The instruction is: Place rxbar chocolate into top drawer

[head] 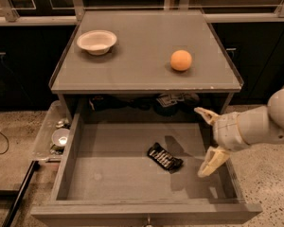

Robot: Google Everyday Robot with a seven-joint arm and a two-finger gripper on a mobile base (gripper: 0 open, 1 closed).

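Note:
The rxbar chocolate [164,156], a small flat black wrapper with white lettering, lies flat on the grey bottom of the top drawer [109,174], right of the middle. The drawer is pulled wide open below the table. My gripper [208,137] hangs over the drawer's right side, to the right of the bar and apart from it. Its two cream fingers [211,161] are spread wide and hold nothing.
An orange ball [181,60] and a white bowl [97,41] sit on the grey table top [142,74]. A clear plastic bin [54,134] of small items stands on the floor to the left of the drawer. Dark cabinets line the back.

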